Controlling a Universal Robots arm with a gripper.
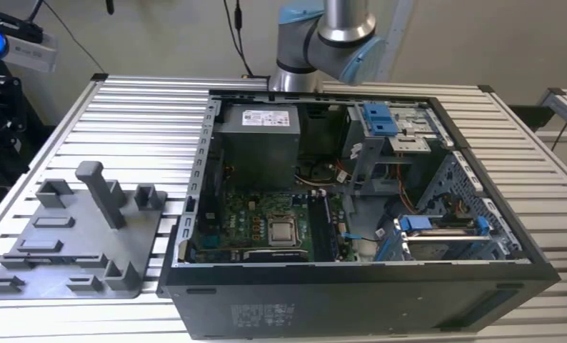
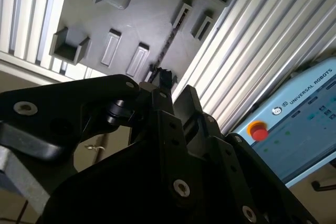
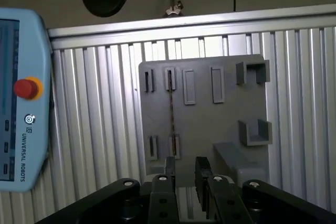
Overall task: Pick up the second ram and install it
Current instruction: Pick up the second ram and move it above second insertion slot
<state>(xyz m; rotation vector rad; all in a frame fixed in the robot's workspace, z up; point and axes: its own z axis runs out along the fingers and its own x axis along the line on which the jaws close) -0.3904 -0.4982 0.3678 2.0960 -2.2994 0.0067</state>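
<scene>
At the wrist, pincer: the black pincer (image 3: 186, 165) hangs over a grey tray, its two fingers (image 3: 169, 167) spread with a bare gap between them, pinching nothing.
Second ram: the second ram (image 3: 171, 109) stands on its long edge in two slots of the tray. Seen edge-on, it is a thin, dark, straight line. Its near end lines up with one finger. The second wrist view (image 2: 168, 43) shows the same slim strip.
Tray: the tray (image 3: 210, 124) lies flat and has small pockets and brackets. A thick upright post (image 1: 100, 193) rises from it.
Worktop: ribbed metal slats (image 3: 100, 129) carry everything.
Handset: a pale blue handset (image 3: 21, 129) with a red button lies beside the tray, apart from it.
Computer case: an open computer case (image 1: 360, 300) stands to the exterior view's right of the tray, with a square silver chip (image 1: 283, 232) inside.
</scene>
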